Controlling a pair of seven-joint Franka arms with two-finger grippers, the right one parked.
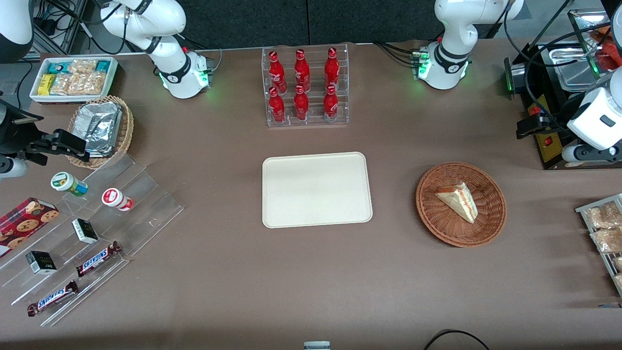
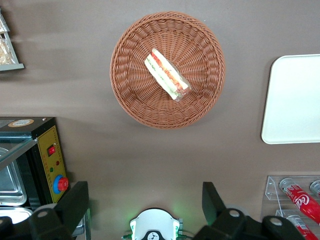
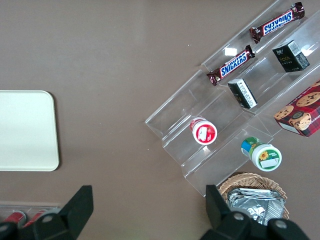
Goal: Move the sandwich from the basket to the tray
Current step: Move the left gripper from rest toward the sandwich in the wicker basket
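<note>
The sandwich [image 1: 459, 200] [image 2: 166, 75], a pale bread wedge with red, orange and green layers, lies in the round reddish-brown wicker basket [image 1: 437, 228] [image 2: 135, 100]. The cream tray [image 1: 316, 189] [image 2: 295, 100] [image 3: 25, 130] lies flat at the table's middle, beside the basket and toward the parked arm's end from it, with nothing on it. My gripper [image 1: 530, 127] [image 2: 145, 200] hangs high, farther from the front camera than the basket and toward the working arm's end. It is open, its fingers [image 2: 75, 202] spread wide with nothing between them.
A black appliance [image 1: 549, 97] stands under the gripper at the working arm's end. Nearer the camera is a wire rack of snack packets [image 1: 605, 228]. A clear rack of red bottles [image 1: 303, 87] stands farther back than the tray. A stepped acrylic display [image 1: 97, 228] and a tan foil-packet basket [image 1: 104, 129] sit toward the parked arm's end.
</note>
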